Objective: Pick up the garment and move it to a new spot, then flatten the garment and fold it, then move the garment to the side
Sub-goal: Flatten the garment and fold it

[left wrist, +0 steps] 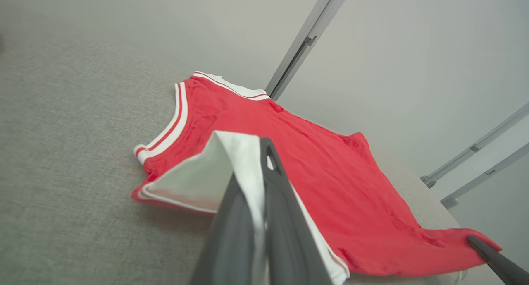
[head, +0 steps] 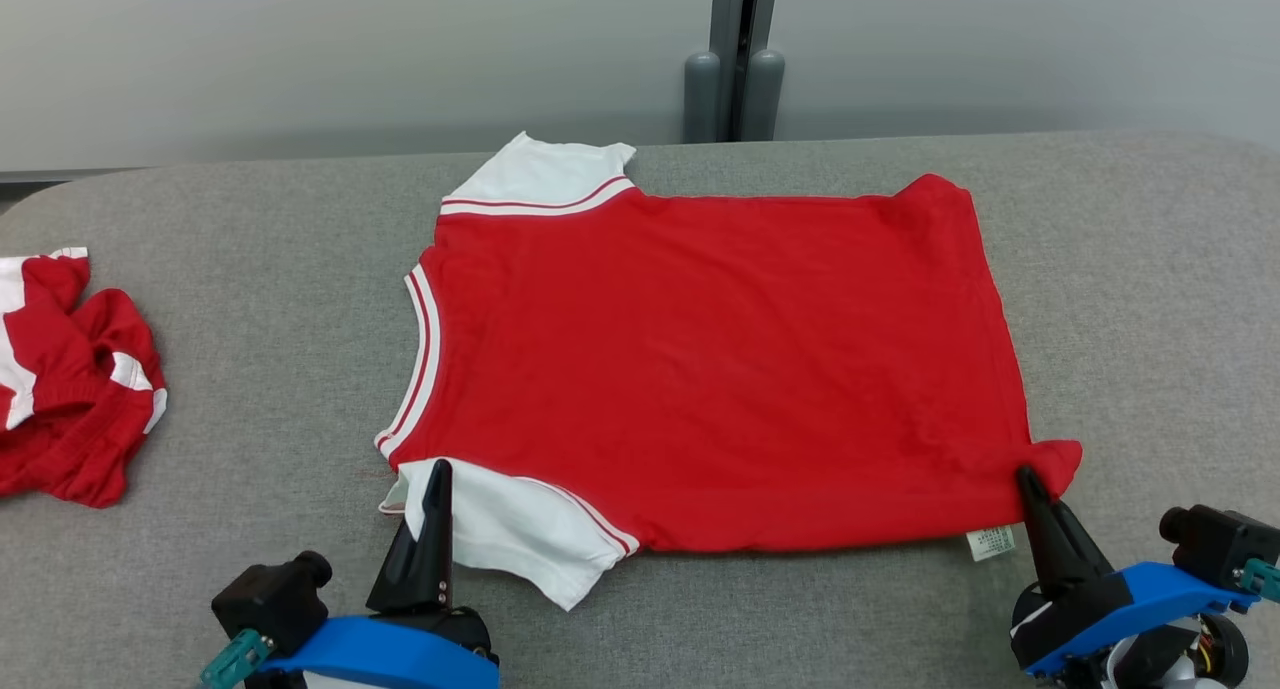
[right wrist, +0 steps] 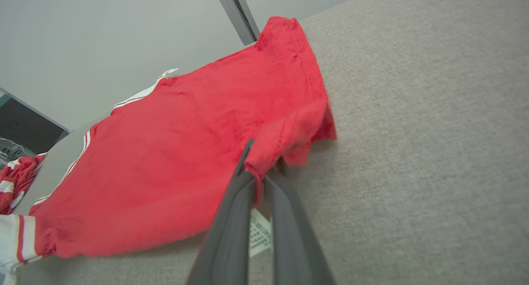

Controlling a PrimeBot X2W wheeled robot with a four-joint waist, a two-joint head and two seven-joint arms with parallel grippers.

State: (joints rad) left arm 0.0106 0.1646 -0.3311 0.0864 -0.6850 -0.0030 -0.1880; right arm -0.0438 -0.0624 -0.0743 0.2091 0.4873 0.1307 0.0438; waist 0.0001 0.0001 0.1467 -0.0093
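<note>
Our left gripper [head: 439,469] is pinched closed on the near white sleeve [head: 520,534], at seven o'clock of the red fabric jersey with white striped sleeves [head: 720,369]. Our right gripper [head: 1026,475] is clamped tight on the near hem corner [head: 1055,461], at four o'clock. The jersey lies spread mid-way across the grey woven tabletop [head: 250,389]. A crumpled red-and-white garment [head: 70,389] sits well apart at nine o'clock.
</note>
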